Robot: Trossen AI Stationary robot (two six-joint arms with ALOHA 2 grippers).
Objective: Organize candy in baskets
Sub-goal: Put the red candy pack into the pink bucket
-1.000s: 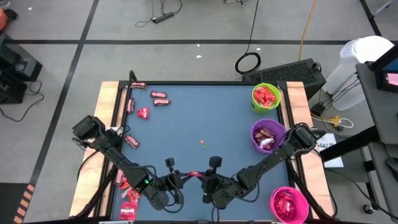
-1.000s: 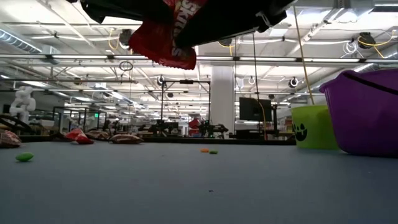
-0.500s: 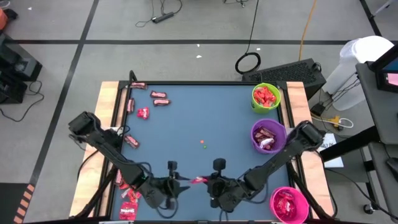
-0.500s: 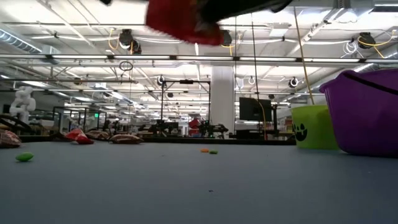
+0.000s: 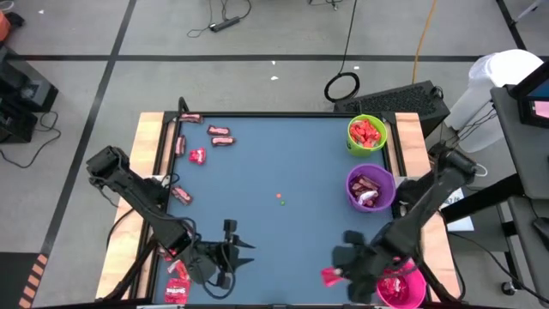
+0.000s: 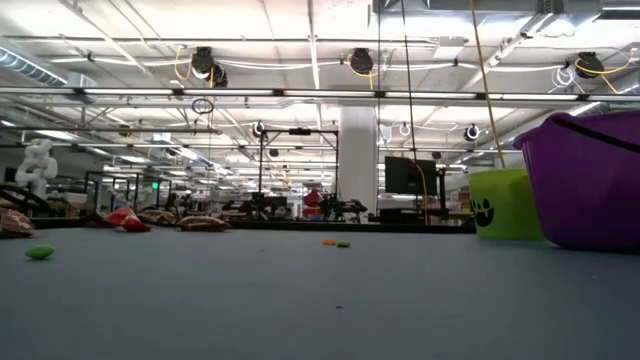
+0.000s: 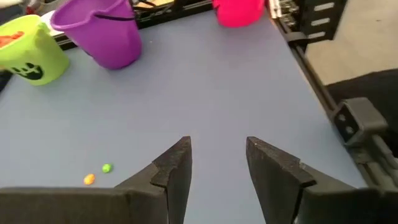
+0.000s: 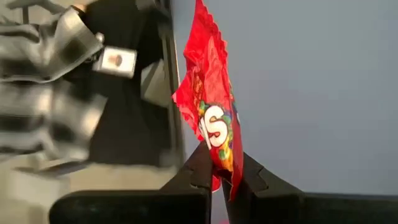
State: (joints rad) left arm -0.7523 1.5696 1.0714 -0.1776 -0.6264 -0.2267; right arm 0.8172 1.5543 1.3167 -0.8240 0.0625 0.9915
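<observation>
Right gripper [image 5: 336, 276] is clenching a red candy [image 8: 211, 118] near the table's front edge, seemingly just left of the pink basket [image 5: 401, 285]; left gripper [image 7: 217, 163], released, is waiting front-left.

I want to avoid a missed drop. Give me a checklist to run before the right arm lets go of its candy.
1. Right tool shut on the red candy: ok.
2. Candy over the pink basket: not ok; in the high view it hangs beside the rim, over the table.
3. Left tool open, holding nothing: ok.
4. Left arm away from the pink basket: ok; it sits at the near left.
5. Room left in the pink basket: cannot tell; the arm covers part of it.
</observation>
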